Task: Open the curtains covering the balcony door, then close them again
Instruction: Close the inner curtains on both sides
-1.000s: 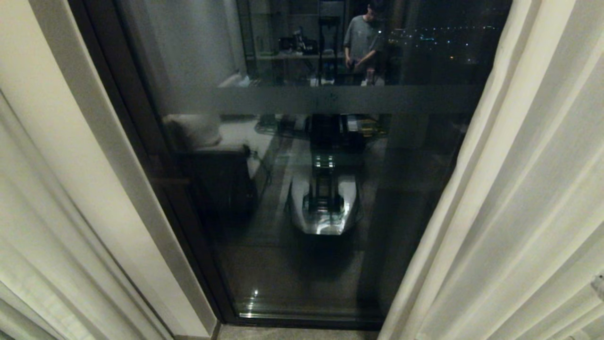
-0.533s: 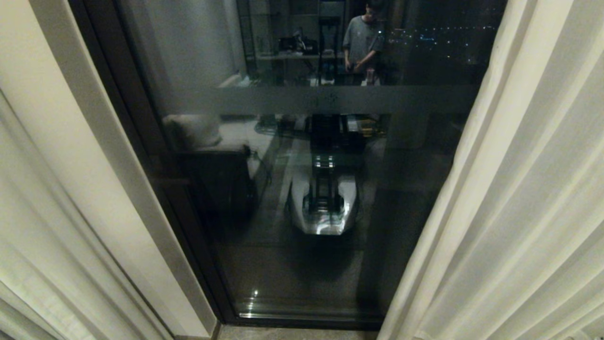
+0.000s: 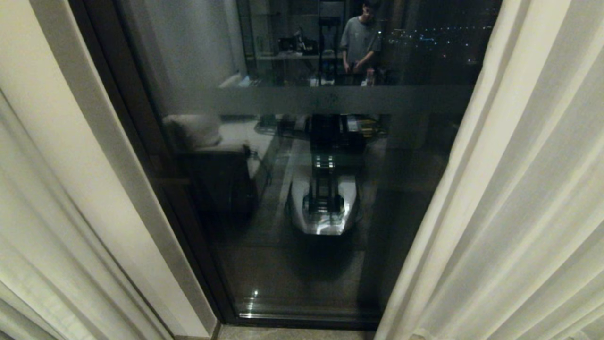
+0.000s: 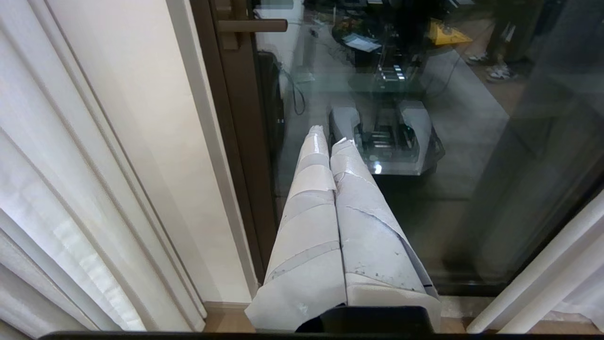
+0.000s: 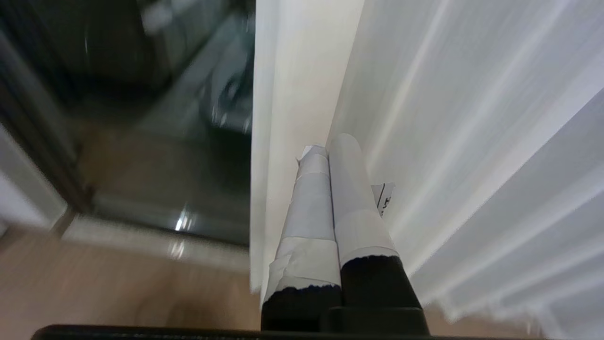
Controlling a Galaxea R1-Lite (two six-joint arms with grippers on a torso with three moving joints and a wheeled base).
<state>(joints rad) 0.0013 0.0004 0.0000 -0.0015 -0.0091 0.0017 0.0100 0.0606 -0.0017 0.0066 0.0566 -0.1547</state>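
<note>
The balcony door [image 3: 302, 264], dark-framed glass with a frosted band [image 3: 264, 99], stands uncovered between the two cream curtains. The left curtain [image 3: 28, 226] hangs bunched at the far left and the right curtain [image 3: 519, 212] covers the right side. Neither arm shows in the head view. My left gripper [image 4: 329, 136] is shut and empty, pointing at the door glass [image 4: 472, 189] beside the dark frame [image 4: 245, 141]. My right gripper [image 5: 328, 143] is shut with nothing between its taped fingers. It lies against the hemmed edge of the right curtain [image 5: 472, 118].
A cream wall strip [image 3: 71, 141] separates the left curtain from the door frame [image 3: 141, 141]. A dark handle [image 4: 255, 25] juts from the frame. The glass mirrors my own base [image 3: 325, 203] and a standing person [image 3: 359, 40]. Wood floor [image 5: 118, 293] runs below.
The right gripper's tip, seen at the head view's lower right edge a second ago, has dropped out of that view. The right curtain's edge has swung slightly left over the glass.
</note>
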